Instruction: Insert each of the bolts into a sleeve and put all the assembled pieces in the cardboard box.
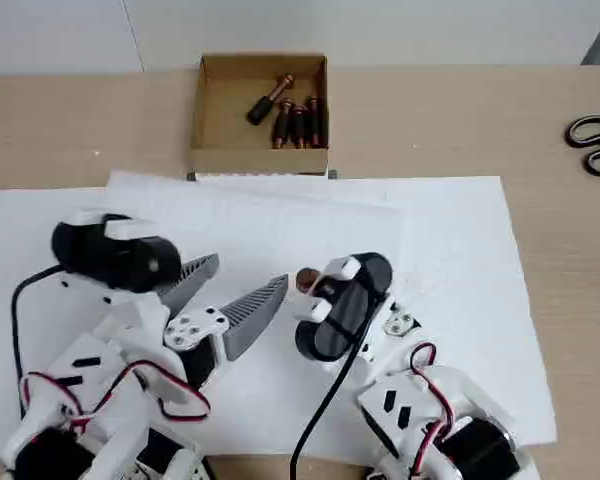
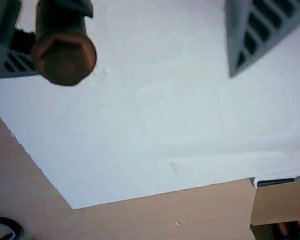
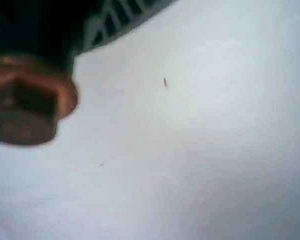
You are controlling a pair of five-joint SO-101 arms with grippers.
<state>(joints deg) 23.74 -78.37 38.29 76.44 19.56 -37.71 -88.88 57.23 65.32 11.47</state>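
**A:** How do things stand?

**B:** Several copper-and-black assembled pieces [image 1: 298, 122] lie in the right half of the open-topped brown cardboard box [image 1: 220, 100]. One copper hex-headed bolt [image 1: 306, 281] is outside it. It is well short of the box's front wall, in line with the box's right side, above the white paper sheet [image 1: 450, 230].

**A:** Who has hold of it?

**B:** The right gripper [image 1: 311, 286]. Its jaws are closed on the piece, and the hex head sticks out past them. Something dark sits behind the head. I take it for a sleeve, but I cannot be certain.

**A:** And the other arm?

**B:** The left gripper [image 1: 252, 270] is in front of the box's left half, about as far from the box as the bolt. It is spread wide, with nothing between its grey ribbed fingers [image 1: 255, 305].

**A:** What could go wrong?

**B:** I'd watch three things.
- **Loose grip:** the head overhangs the jaws, so a quick swing toward the box could twist the piece loose and drop it on the paper.
- **Bolt not fully home:** tipping the piece head-down over the box may let the bolt slide out of the sleeve.
- **Collision:** the empty gripper's tips lie close to the path to the box, so a careless sweep could knock them against the bolt.
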